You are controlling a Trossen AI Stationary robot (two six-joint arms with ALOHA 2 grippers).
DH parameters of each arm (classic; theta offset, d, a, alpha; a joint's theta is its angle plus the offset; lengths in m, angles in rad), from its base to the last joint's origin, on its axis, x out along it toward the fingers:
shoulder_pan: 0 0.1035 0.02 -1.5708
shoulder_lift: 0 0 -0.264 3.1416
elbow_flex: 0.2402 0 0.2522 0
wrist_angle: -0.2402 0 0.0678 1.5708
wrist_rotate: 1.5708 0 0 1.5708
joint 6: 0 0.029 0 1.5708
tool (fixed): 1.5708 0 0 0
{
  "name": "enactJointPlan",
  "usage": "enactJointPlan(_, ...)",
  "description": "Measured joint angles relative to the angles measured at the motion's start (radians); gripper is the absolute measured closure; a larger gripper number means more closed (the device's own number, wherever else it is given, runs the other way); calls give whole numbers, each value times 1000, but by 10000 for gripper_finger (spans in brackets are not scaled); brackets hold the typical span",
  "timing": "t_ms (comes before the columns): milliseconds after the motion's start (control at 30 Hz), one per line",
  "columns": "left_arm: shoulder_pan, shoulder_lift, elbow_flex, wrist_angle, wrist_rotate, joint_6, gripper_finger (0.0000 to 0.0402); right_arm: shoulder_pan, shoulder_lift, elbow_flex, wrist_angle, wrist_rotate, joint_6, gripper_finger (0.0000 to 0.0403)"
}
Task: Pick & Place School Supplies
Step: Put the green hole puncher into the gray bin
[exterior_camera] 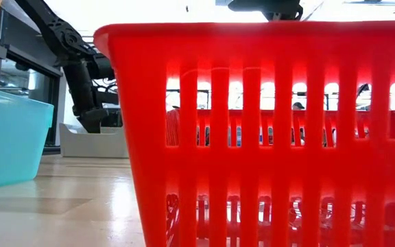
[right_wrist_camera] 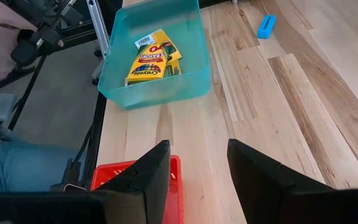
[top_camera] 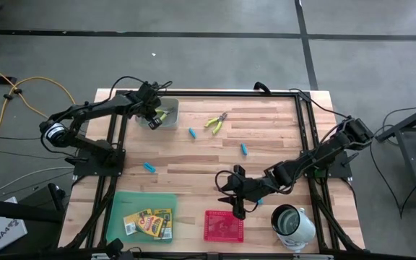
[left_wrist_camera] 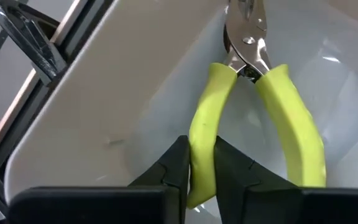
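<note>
Up close on the left wrist view, the left gripper (left_wrist_camera: 202, 165) has its jaws pinched narrow on one yellow-green handle of the pliers (left_wrist_camera: 247, 93), inside the clear tray (top_camera: 163, 114); from overhead that's just a yellow speck. Right gripper (right_wrist_camera: 197, 171) hangs with jaws part open and nothing between them, above the red basket (right_wrist_camera: 135, 174). Its camera reads "CRAYOLA" on the crayon boxes (right_wrist_camera: 153, 59) in the green tray (right_wrist_camera: 191, 81). Overhead also shows another pair of pliers (top_camera: 216, 123) and blue pieces (top_camera: 150, 167) on the table (top_camera: 280, 137).
</note>
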Motion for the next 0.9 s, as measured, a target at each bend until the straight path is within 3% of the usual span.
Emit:
enactJointPlan(233,0,1,0,-23,0,3,313,0,0,0,0,0,3,250)
enactJointPlan(600,0,-5,0,-26,-8,8,308,0,0,0,0,0,3,250)
enactJointPlan(900,-66,-113,0,-23,-8,34,307,-1,0,0,1,4,0,250)
